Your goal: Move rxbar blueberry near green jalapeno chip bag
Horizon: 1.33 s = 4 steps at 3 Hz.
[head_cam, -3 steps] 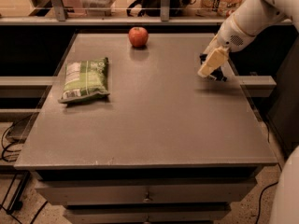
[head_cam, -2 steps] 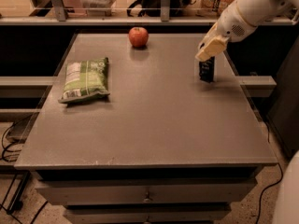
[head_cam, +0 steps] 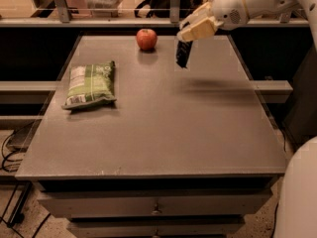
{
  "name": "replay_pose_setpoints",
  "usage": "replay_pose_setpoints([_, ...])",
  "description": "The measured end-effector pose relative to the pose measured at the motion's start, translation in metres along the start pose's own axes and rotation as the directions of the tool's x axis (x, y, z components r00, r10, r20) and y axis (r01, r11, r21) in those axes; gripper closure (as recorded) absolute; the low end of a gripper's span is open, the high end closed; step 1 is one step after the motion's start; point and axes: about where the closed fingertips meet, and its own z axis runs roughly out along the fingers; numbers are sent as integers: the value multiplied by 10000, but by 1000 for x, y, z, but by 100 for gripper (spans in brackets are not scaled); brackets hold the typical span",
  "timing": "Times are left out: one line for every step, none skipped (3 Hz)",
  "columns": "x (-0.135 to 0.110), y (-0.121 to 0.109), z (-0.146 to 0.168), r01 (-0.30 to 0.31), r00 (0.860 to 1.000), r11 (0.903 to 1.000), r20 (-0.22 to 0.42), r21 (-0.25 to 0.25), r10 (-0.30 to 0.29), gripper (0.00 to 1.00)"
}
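Table (head_cam: pixel 163 133): grey top, drawers below, takes up most of the view. Arm (head_cam: pixel 257 1) reaches in from the upper right, forearm about level over the far right part of the table, wrist angled down to the left.

Chip bag (head_cam: pixel 90 83): lies flat at mid-left, puffy and soft; it is the target and needs no handling. Apple (head_cam: pixel 146 38): at the far edge, well apart from the bag, not part of the task.

Rxbar (head_cam: pixel 184 53): off the table, hanging upright from its top end, just right of the apple and well apart from the bag. Likely light, thin and a bit flexible, with a slick wrapper. An end pinch leaves it free to swing or slip. A hold nearer the middle, across the narrow width, would be steadier.

Gripper (head_cam: pixel 187 37): above the far centre of the table, fingers (head_cam: pixel 198 29) clamped on the bar's upper end, pointing down-left.

Next move, as I judge it: carry the bar left and forward, then set it down beside the bag.
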Motion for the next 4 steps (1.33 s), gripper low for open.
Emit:
replay_pose_setpoints([-10,3,4,-7,9994,9998,341,-173,13,100])
replay_pose_setpoints([-10,3,4,-7,9994,9998,335,-176,13,100])
replay_pose_setpoints([-15,13,21,-62,9980,9986,619,-530,95,100])
replay_pose_setpoints([-33,35,57,27,9916,9924,1287,-1229,133,100])
